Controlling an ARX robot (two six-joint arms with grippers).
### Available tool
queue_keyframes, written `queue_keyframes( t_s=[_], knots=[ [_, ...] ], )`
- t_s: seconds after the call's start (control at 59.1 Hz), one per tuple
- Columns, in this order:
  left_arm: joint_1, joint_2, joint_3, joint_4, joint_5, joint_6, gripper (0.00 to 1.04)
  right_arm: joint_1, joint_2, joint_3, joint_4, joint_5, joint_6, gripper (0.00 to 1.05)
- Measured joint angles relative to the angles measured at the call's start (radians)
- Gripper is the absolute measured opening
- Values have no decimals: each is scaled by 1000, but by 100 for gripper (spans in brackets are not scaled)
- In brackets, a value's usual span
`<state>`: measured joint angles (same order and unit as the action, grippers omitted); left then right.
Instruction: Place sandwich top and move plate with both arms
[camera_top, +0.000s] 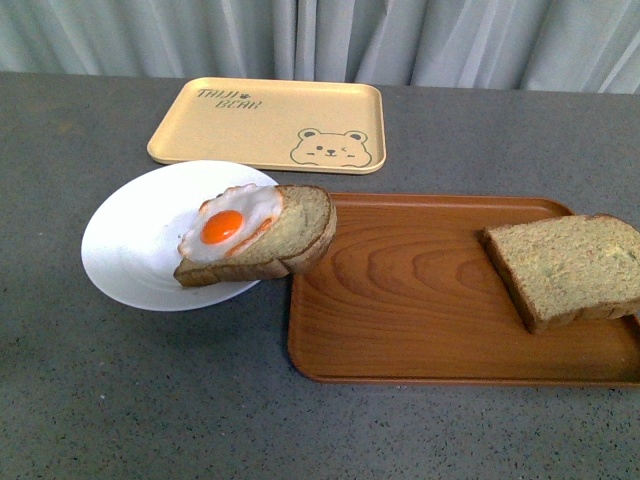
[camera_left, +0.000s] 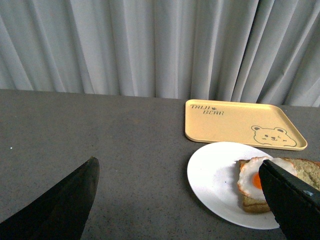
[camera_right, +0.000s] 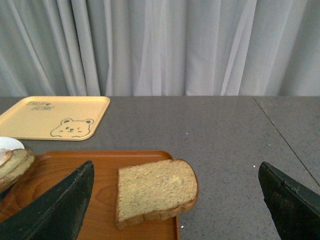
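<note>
The sandwich top (camera_top: 568, 268), a bare tan-brown bread slice, lies at the right end of the brown wood-grain tray (camera_top: 400, 290); it also shows as the sandwich top (camera_right: 156, 192) in the right wrist view. The white plate (camera_top: 135, 240) lies left of that tray and carries an egg-topped bread slice (camera_top: 258, 232) that overhangs the plate's right rim toward the tray. My left gripper (camera_left: 180, 200) hangs open above the table, left of the plate (camera_left: 215, 177). My right gripper (camera_right: 175, 202) is open, its fingers wide on either side of the sandwich top. Neither arm appears in the front view.
A pale yellow bear-printed tray (camera_top: 270, 124) lies at the back, behind the plate. A grey curtain (camera_top: 320, 35) closes off the far side of the grey table (camera_top: 150, 400).
</note>
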<state>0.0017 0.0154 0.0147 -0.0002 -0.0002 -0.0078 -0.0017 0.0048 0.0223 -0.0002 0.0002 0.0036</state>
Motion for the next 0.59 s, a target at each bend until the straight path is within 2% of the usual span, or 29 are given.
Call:
queue_keyframes(
  t_s=[0.051, 0.101, 0.152, 0.271, 0.355, 0.507, 0.592],
  knots=[
    [0, 0, 0, 0, 0, 0, 96, 4, 14, 6, -23, 21, 11, 96],
    [0, 0, 0, 0, 0, 0, 96, -11, 104, 61, -150, 59, 79, 96],
    [0, 0, 0, 0, 0, 0, 96, -92, 261, 104, -152, 13, 119, 96],
    [0, 0, 0, 0, 0, 0, 96, -320, 655, 172, 107, -168, 185, 96],
    [0, 0, 0, 0, 0, 0, 96, -406, 927, 233, 285, -241, 222, 96],
    [0, 0, 0, 0, 0, 0, 96, -415, 1344, 343, 474, -336, 291, 96],
    [0, 0, 0, 0, 0, 0, 96, -385, 1546, 396, 527, -340, 322, 96]
  ],
)
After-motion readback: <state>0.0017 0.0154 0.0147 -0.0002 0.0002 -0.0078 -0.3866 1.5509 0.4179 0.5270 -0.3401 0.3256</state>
